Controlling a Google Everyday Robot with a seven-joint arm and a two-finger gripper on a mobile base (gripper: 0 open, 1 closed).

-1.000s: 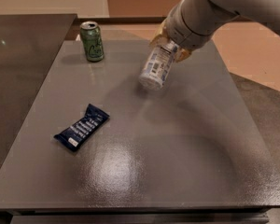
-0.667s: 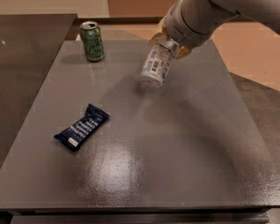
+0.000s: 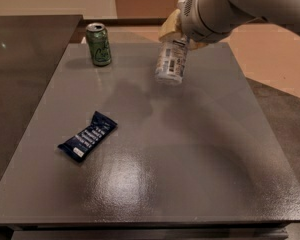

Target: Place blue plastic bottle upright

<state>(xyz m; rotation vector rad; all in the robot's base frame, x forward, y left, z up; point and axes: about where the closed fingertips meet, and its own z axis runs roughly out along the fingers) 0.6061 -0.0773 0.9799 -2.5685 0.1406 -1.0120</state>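
Observation:
The blue plastic bottle (image 3: 171,60) is a small clear bottle with a white-blue label. It hangs in the air over the far middle of the grey table (image 3: 200,149), nearly upright with its base pointing down and toward me. My gripper (image 3: 179,28) is shut on the bottle's upper part, with the cap showing above the gripper. The bottle's base is clear of the table top.
A green drink can (image 3: 99,44) stands upright at the table's far left. A flat dark blue snack wrapper (image 3: 87,136) lies left of centre. A dark counter (image 3: 25,59) adjoins the table's left side. Floor lies to the right.
The arm has carried the bottle slightly up and turned it from tilted toward more upright. The can and wrapper have not moved.

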